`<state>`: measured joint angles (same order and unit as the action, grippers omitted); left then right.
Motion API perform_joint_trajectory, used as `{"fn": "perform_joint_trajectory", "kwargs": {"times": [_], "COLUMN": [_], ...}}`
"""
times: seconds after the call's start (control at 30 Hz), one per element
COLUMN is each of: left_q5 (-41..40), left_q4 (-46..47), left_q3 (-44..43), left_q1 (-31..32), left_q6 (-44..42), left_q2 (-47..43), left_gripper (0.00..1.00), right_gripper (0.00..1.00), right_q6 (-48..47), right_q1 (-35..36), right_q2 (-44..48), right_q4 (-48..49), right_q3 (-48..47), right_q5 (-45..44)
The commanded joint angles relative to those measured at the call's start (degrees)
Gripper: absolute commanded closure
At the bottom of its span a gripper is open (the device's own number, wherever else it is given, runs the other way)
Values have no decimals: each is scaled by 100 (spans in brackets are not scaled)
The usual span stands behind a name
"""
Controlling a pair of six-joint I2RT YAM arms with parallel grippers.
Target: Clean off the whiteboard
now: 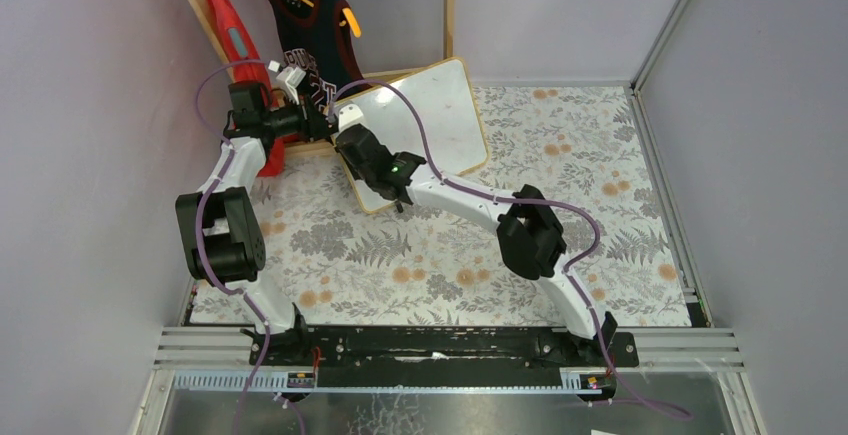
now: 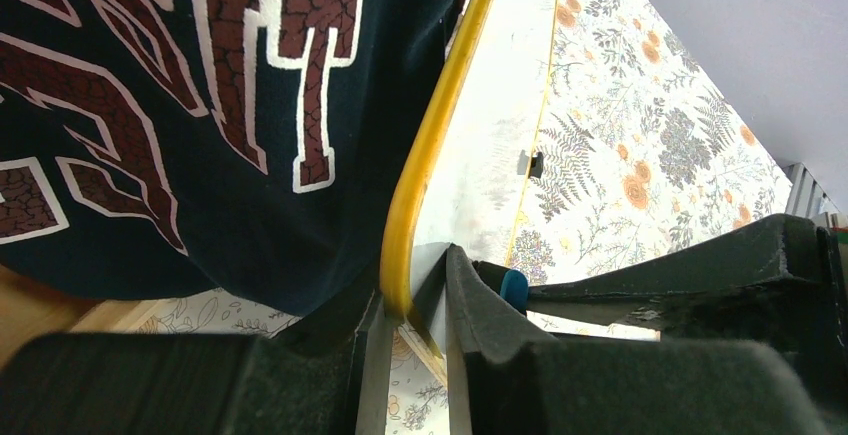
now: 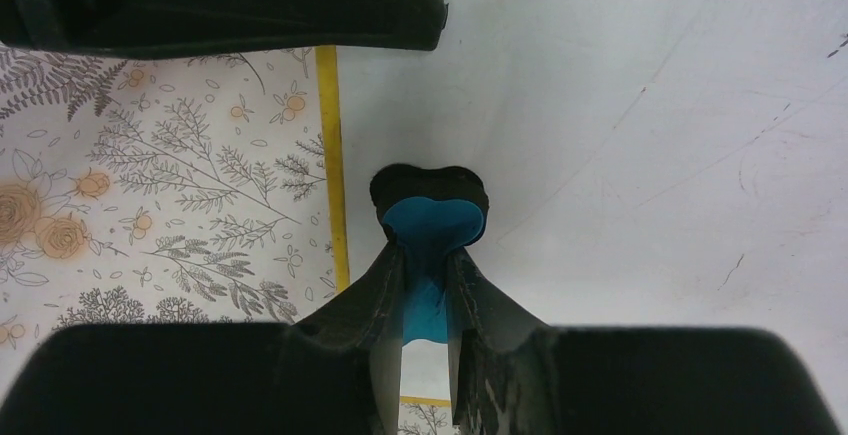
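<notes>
The whiteboard (image 1: 450, 105) sits toward the back left of the flowered tabletop (image 1: 600, 155), turned askew, its far corner close to the wooden rack (image 1: 448, 15) where a dark jersey (image 1: 310, 25) and a red garment (image 1: 230, 30) hang. From where I stand I can't quite tell whether it lies flat or is tipped up. The left pincer (image 2: 425, 290) is clamped narrow on the board's light-wood frame at its left edge, one finger on each side, right beside the jersey's hem. The right pincer (image 3: 430, 255) is closed on a blue eraser pad (image 3: 432, 217), the pad's blue face squeezed between both fingers, and it is held against the white surface near that same left edge, just inside the frame. The board around the pad shows only faint grey scuffs and hairline marks
</notes>
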<state>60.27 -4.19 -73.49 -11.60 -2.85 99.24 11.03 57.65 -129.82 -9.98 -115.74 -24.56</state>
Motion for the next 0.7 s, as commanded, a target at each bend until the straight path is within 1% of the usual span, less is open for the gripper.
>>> {"fn": "perform_joint_trajectory", "kwargs": {"times": [0.0, 0.2, 0.3, 0.5, 0.67], "left_q5": [-639, -640, -664, -674, -679], "left_q4": [-389, -389, -382, -399, -407], "left_q3": [238, 245, 240, 212, 203], "left_q1": [83, 88, 88, 89, 87], "left_q6": [-719, -724, -739, -735, -734], "left_q2": [60, 61, 42, 43, 81], "left_gripper": [100, 100, 100, 100, 100], "right_gripper": [100, 100, 100, 100, 100], "right_q6": [-85, -199, -114, 240, 268], "right_q1": [-3, -19, -100, -633, -1065], "right_q2": [-114, -155, 6, 600, 1106], "right_q4": [199, 147, 248, 402, 634], "right_q3": [-313, -126, 202, 1163, 1844], "right_q5": [250, -29, -202, -374, -334]}}
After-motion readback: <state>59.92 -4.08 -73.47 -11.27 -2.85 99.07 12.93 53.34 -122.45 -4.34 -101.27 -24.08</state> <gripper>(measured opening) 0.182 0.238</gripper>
